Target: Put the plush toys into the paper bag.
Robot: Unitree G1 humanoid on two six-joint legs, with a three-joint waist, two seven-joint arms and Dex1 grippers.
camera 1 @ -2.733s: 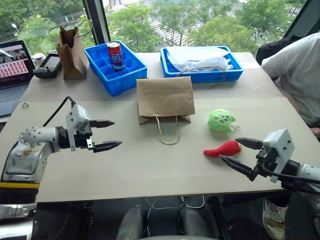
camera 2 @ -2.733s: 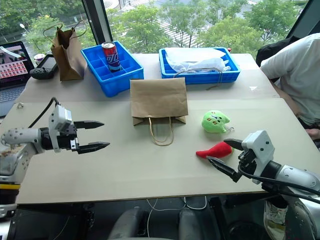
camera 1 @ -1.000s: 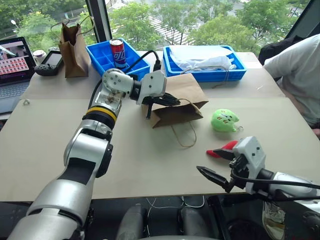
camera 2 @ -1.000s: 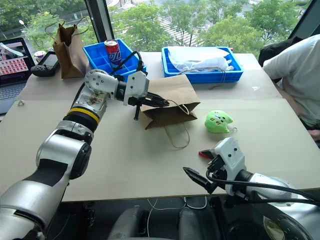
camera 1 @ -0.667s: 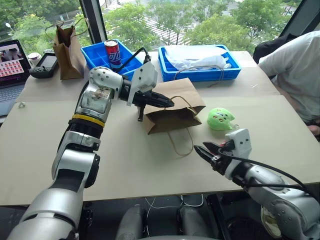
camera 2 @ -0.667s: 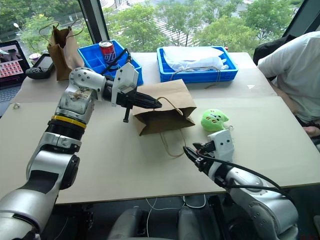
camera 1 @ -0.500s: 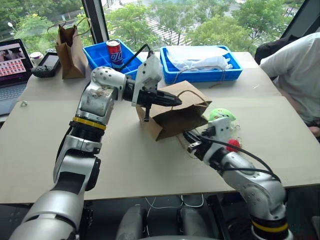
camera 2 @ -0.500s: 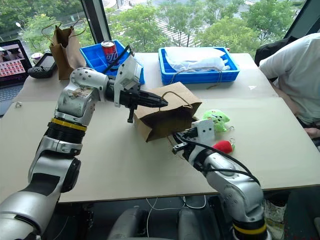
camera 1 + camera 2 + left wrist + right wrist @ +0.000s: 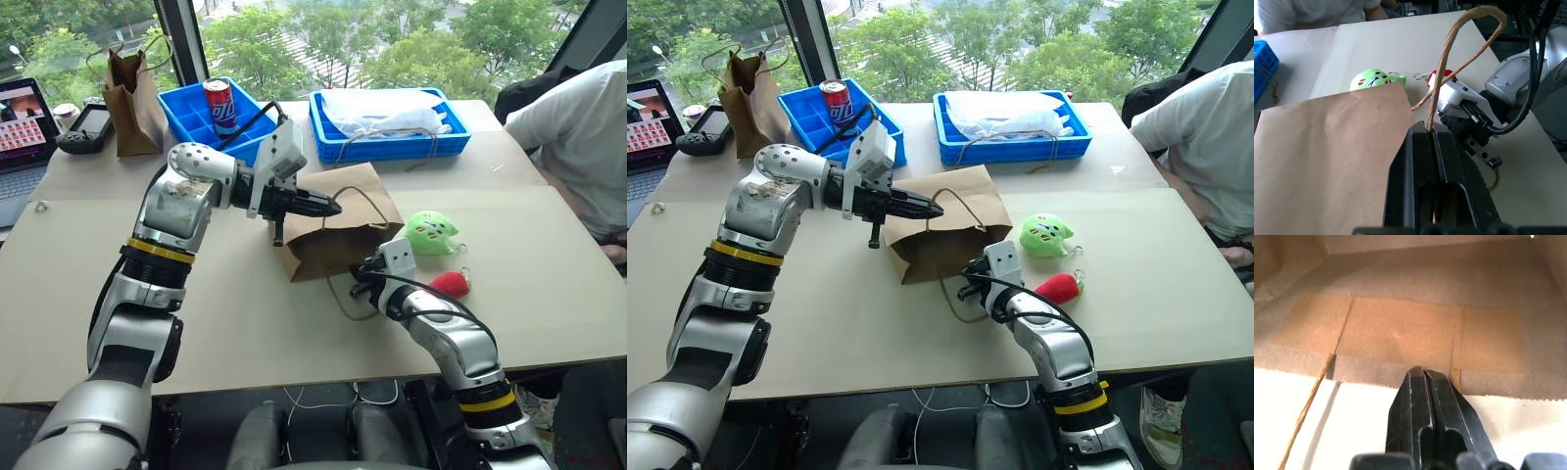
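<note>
Since half a second ago the right gripper [image 9: 364, 278] has pushed on to the mouth of the bag [image 9: 338, 225], and the left gripper [image 9: 328, 207] has drawn the bag's upper edge slightly forward, away from the blue trays. The left gripper's fingers are pressed together on the upper cord handle [image 9: 1459, 54], which loops up from between them in the left wrist view; the bag's top face is thus lifted and the bag lies tilted on the table [image 9: 245, 323]. The right gripper's fingers are closed together with nothing between them, their tips at the bag's lower lip [image 9: 1400, 374], with the inside of the bag ahead of them in the right wrist view. The lower handle [image 9: 340, 294] lies on the table beside the right gripper. The green toy [image 9: 432, 232] sits on the table just right of the bag, apart from it. The red toy [image 9: 448, 285] lies nearer the table's front edge, below the green one and close behind the right wrist. Neither toy is in the bag.
</note>
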